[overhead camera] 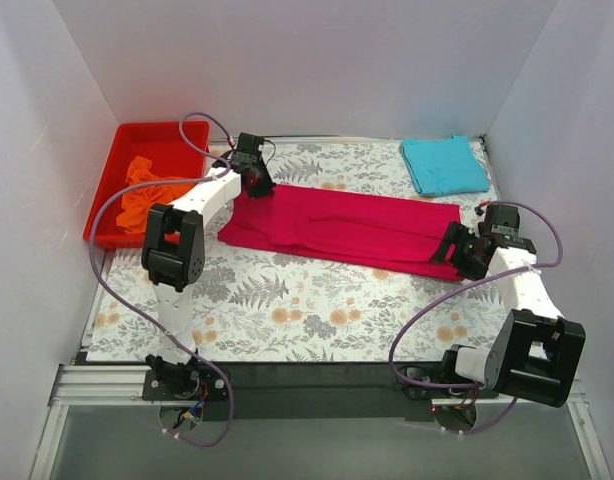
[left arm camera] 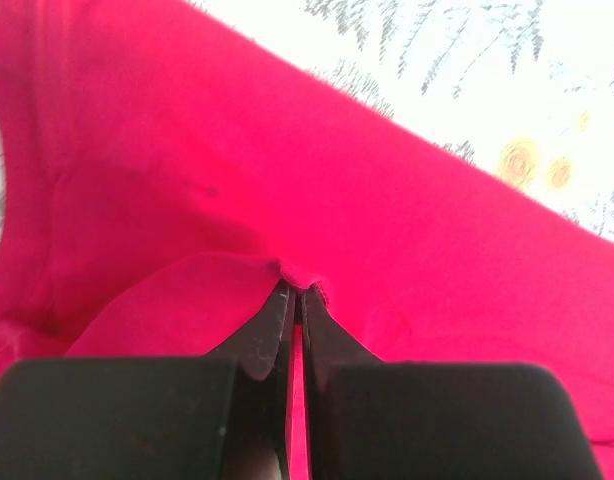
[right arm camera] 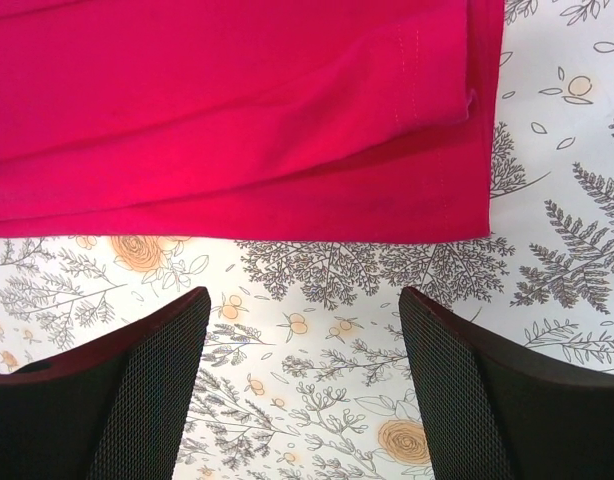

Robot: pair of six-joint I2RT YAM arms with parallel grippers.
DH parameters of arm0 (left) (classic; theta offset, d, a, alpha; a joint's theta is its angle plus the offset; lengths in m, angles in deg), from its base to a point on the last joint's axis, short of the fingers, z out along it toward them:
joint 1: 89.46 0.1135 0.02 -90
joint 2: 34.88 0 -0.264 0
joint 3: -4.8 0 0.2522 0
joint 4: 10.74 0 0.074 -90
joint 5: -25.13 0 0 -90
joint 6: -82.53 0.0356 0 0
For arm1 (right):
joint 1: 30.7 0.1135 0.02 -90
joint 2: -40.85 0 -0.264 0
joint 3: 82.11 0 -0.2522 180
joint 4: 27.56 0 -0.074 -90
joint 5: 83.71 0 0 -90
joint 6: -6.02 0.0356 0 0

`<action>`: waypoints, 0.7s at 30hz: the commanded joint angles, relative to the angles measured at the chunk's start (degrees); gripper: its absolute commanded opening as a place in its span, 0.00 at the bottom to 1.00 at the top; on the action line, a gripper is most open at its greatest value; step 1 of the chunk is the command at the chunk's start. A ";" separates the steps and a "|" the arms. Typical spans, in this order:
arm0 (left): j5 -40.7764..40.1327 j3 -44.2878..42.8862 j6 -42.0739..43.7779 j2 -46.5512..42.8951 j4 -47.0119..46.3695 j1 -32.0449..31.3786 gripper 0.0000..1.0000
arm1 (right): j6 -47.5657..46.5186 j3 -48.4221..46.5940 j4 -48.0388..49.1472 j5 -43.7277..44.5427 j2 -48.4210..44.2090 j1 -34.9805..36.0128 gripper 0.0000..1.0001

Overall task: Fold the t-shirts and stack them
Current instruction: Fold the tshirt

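Note:
The crimson-pink t-shirt point(overhead camera: 347, 228) lies folded into a long strip across the middle of the table. My left gripper point(overhead camera: 257, 180) is at its far left end, shut on a pinch of its cloth point(left arm camera: 300, 275). My right gripper point(overhead camera: 465, 252) is open and empty at the strip's right end; in the right wrist view its fingers point(right arm camera: 157, 370) hover over bare table just short of the shirt's hem point(right arm camera: 287, 130). The turquoise t-shirt point(overhead camera: 444, 164) lies folded at the back right. The orange t-shirt point(overhead camera: 147, 190) lies crumpled in the bin.
A red plastic bin point(overhead camera: 117, 160) stands at the back left. The table has a floral cover point(overhead camera: 317, 300). White walls close in the left, back and right sides.

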 commanded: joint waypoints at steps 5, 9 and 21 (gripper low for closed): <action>2.91 -6.02 0.15 2.57 -6.48 -0.11 0.00 | -1.54 -3.19 -0.55 -1.34 0.96 0.61 0.70; 2.57 -6.56 0.41 3.63 -9.12 -0.11 0.00 | -1.72 -3.19 -0.56 -0.82 1.04 0.69 0.71; -2.53 -6.30 -4.33 5.30 -10.35 -0.02 0.00 | -2.60 -3.63 -0.38 -0.11 1.66 1.13 0.72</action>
